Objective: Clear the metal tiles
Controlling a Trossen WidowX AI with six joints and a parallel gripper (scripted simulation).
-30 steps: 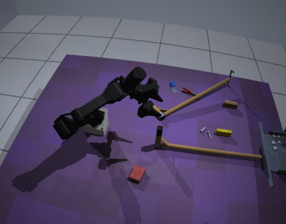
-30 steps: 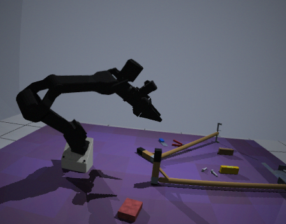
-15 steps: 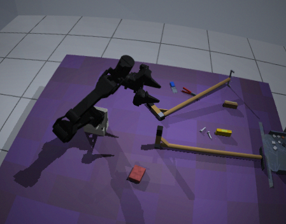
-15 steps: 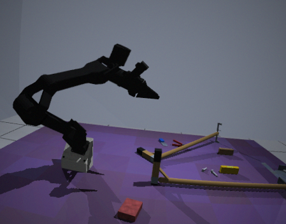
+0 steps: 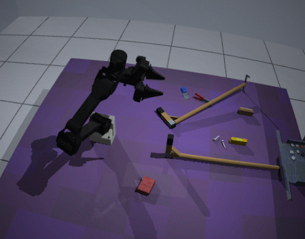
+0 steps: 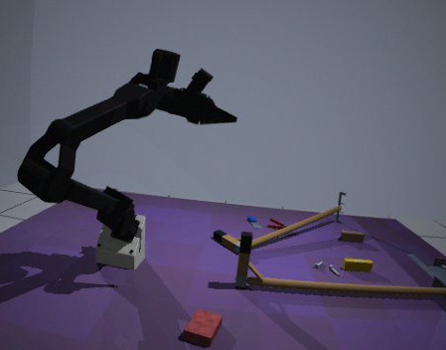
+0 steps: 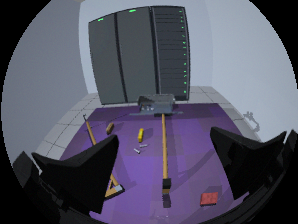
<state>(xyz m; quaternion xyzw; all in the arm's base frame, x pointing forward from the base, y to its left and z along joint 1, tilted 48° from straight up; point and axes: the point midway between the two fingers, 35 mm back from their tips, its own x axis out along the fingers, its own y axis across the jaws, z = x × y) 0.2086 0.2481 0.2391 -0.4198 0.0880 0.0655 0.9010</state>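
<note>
Hovering high above the purple table (image 5: pixel 78 210) with gripper (image 5: pixel 157 85) spread wide, gripping nothing. Lying below and ahead: long scraper (image 5: pixel 227 161), upright handle near the arm, blade end touching the steel bench plate (image 5: pixel 286 170). Sitting on the plate: small metal tiles (image 5: pixel 293 152), catch box (image 5: pixel 303 159) behind.

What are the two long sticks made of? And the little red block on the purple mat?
The two long-handled tools, the one reaching the bench plate and the one with a hook end, look like wood: matte tan shafts. Their dark end blocks could be rubber or plastic; it is hard to tell. The flat red block looks like brick or rough plastic: mottled, dull red surface, no shine.
</note>
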